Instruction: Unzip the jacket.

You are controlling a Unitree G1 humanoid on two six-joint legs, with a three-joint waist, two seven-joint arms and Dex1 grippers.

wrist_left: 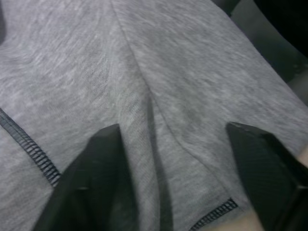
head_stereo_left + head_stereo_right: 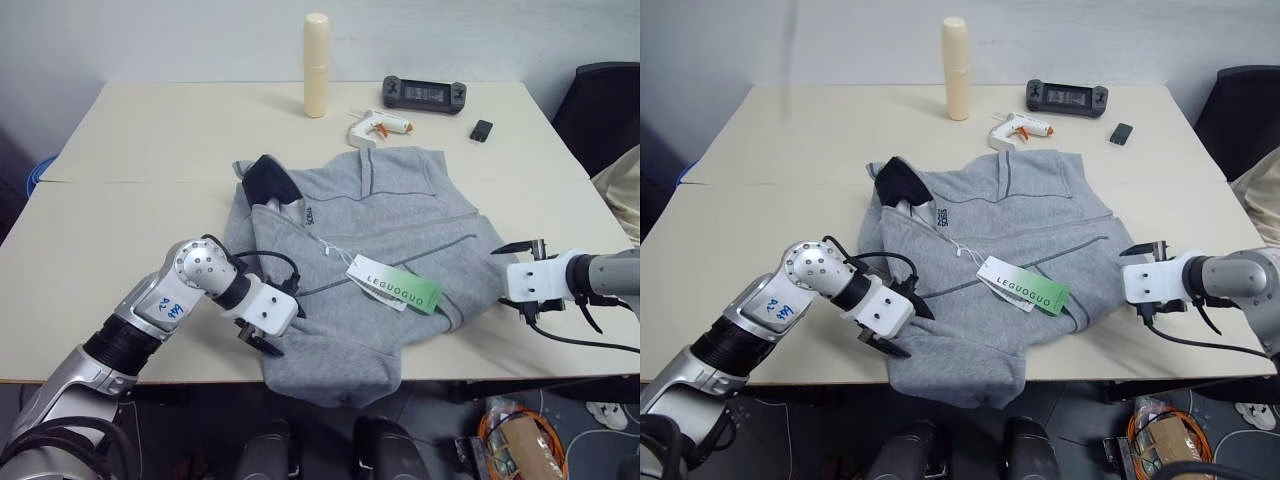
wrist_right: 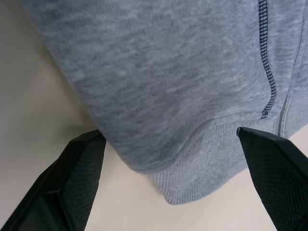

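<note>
Jacket (image 2: pixel 375 260) flat near table (image 2: pixel 120 240) front edge, collar away from the robot, sleeve overhanging. Left gripper (image 2: pixel 262 335) jaws apart, pressing fabric; right gripper (image 2: pixel 527 280) spread wide by cuff. Pin fabric firmly first, then find zipper pull near collar.

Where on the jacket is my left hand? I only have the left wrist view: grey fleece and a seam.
Observer: The left hand is over the jacket near a sleeve, at the table's near edge.
Operator: Is the right hand close?
Observer: The right hand is at the jacket's opposite side, fingers wide apart around a ribbed edge.
Operator: Anything lying on the front?
Observer: A white-green hang tag lies mid-chest.
</note>
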